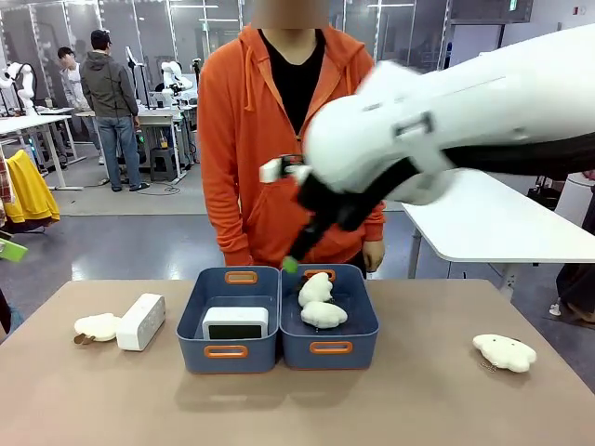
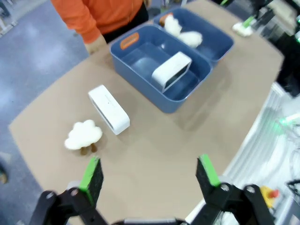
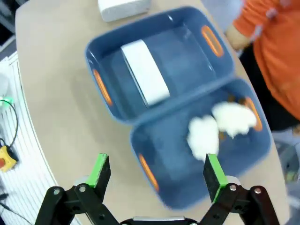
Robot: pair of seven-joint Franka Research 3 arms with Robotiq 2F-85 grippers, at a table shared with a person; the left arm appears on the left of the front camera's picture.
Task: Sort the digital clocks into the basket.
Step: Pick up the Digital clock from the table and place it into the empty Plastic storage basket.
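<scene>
One digital clock (image 1: 235,322) is seen inside the basket (image 1: 193,311). A second digital clock (image 1: 141,321) is set on the tan table (image 1: 372,409), just beside a plush toy (image 1: 97,326). Two more plush toys (image 1: 321,302) are held in the neighbouring bin (image 1: 364,321). The left gripper (image 2: 149,169) and right gripper (image 3: 156,171) are held above the table, jaws spread wide, nothing gripped. A grey floor (image 1: 130,246) and a white side table (image 1: 493,228) are seen around a person in an orange hoodie (image 1: 237,139).

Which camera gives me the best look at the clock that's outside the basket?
Left wrist view: the loose clock shows whole and sharp, lying beside a plush toy. The front view shows it smaller and at an angle. The right wrist view catches just part of it, cut off at the top edge.
</scene>
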